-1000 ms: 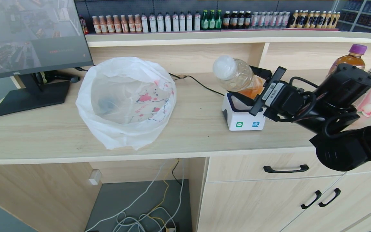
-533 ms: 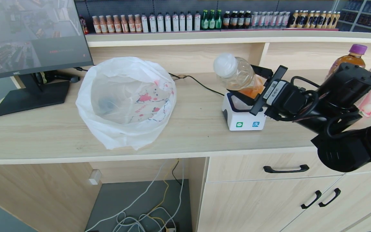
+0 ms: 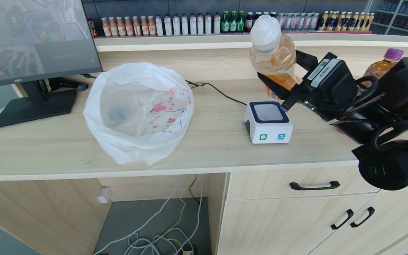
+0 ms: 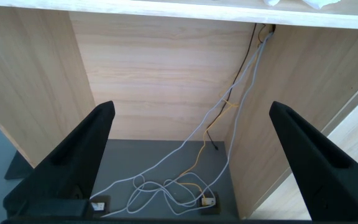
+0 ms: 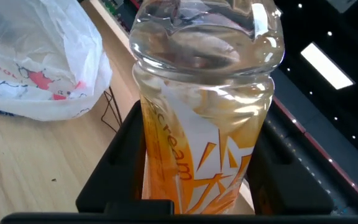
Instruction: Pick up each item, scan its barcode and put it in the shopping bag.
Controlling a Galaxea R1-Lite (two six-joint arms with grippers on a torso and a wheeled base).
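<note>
R gripper [image 3: 284, 72] is clamping the bottle [image 3: 273, 46] at its labelled mid-body, holding it cap-up and tilted, raised clear of the scanner [image 3: 267, 122] and well apart from the shopping bag [image 3: 138, 109]. Judgement: thin plastic w/ liquid inside is probably flexing and sloshing, and the label is likely slick, so a mid-body hold suits. L gripper [image 4: 191, 109] is hanging wide open below the counter [image 3: 207, 148]. Barcode and bottle base are staying hidden.

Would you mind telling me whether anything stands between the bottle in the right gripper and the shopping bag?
Nothing visible blocks it. The right gripper holds the orange drink bottle above the counter, and the shopping bag stands open to its left. The scanner between them sits low on the counter, likely beneath the bottle's path.
</note>
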